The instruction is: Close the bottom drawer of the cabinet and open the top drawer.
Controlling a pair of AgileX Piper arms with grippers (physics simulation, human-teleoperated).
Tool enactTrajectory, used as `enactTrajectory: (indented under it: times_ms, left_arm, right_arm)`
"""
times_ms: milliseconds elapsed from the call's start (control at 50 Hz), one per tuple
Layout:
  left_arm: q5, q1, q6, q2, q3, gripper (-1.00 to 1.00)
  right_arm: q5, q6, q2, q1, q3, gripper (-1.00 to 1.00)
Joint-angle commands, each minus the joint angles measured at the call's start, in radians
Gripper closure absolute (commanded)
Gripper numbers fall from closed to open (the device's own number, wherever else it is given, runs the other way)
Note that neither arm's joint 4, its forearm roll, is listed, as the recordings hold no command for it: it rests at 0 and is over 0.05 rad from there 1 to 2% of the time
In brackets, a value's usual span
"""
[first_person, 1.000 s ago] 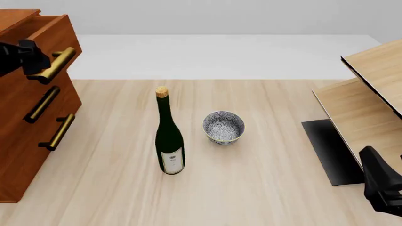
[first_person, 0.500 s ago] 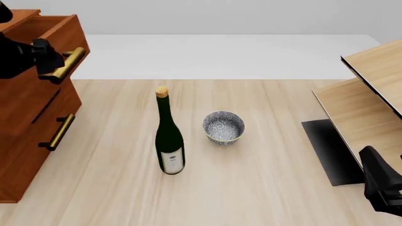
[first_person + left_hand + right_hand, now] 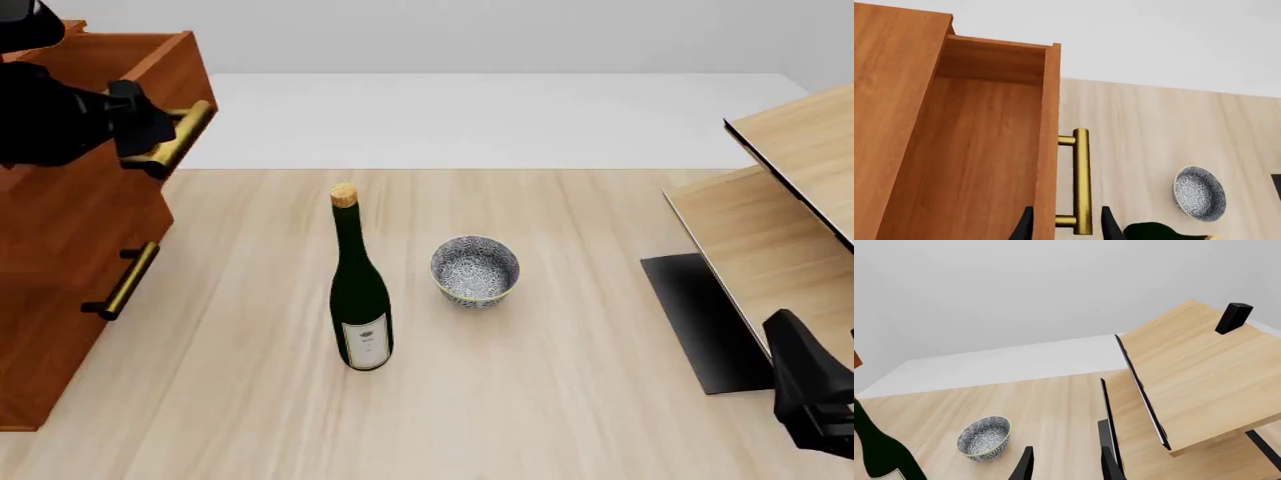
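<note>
**Top drawer drawn out, left tool on its handle**

The cabinet (image 3: 54, 300) stands at the bench's (image 3: 534, 400) left edge. Its top drawer (image 3: 94, 120) juts well out beyond the fronts below, its inside open to view. The left tool (image 3: 1063, 226) grips the drawer's brass handle (image 3: 1081, 180), one finger on each side of the bar. The bottom drawer (image 3: 80, 330) sits flush with the cabinet front. The right tool (image 3: 1064, 465) hangs narrowly parted and holding nothing, near the pale shelf unit (image 3: 787, 210). A dark wine bottle (image 3: 358, 290) stands upright mid-bench, just beside a patterned bowl (image 3: 474, 270).
</note>
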Motion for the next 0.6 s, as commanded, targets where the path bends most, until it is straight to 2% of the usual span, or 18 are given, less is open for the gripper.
enactTrajectory:
  times_ms: [20, 600]
  left_arm:
    - [-0.014, -0.055, -0.001, 0.028, 0.017, -1.0]
    - [-0.046, -0.157, -0.052, 0.053, 0.03, -1.0]
  right_arm:
    - [-0.004, 0.0, 0.003, -0.002, 0.001, -1.0]
    - [-0.015, 0.001, 0.015, -0.003, 0.001, -1.0]
